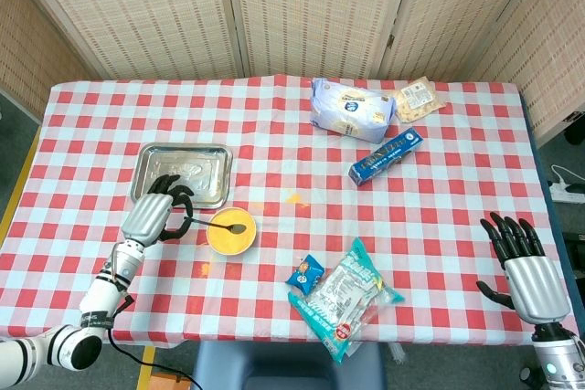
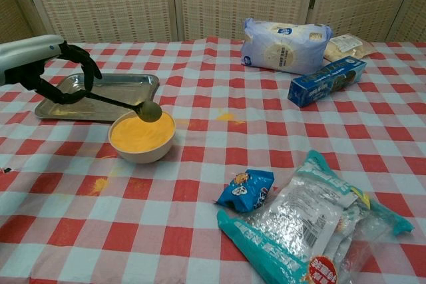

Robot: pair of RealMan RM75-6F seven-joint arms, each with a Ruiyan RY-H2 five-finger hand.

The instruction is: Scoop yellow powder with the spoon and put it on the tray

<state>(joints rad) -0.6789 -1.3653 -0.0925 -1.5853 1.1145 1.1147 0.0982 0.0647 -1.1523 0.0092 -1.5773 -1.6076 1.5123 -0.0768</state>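
A white bowl (image 2: 142,139) (image 1: 230,233) of yellow powder stands just right of the metal tray (image 2: 126,88) (image 1: 215,167). My left hand (image 2: 63,71) (image 1: 163,210) grips the dark spoon (image 2: 136,106) (image 1: 224,226) by its handle. The spoon's bowl hangs lifted above the powder, near the bowl's far rim. The tray holds a few smears of yellow powder. My right hand (image 1: 521,253) is at the table's right front edge, fingers spread, holding nothing; the chest view does not show it.
Yellow spills (image 2: 228,117) (image 2: 98,183) mark the cloth. A white bag (image 2: 285,45), a blue box (image 2: 326,81) and a packet (image 2: 347,44) lie at the back right. A small blue packet (image 2: 247,189) and a large snack bag (image 2: 313,221) lie near the front.
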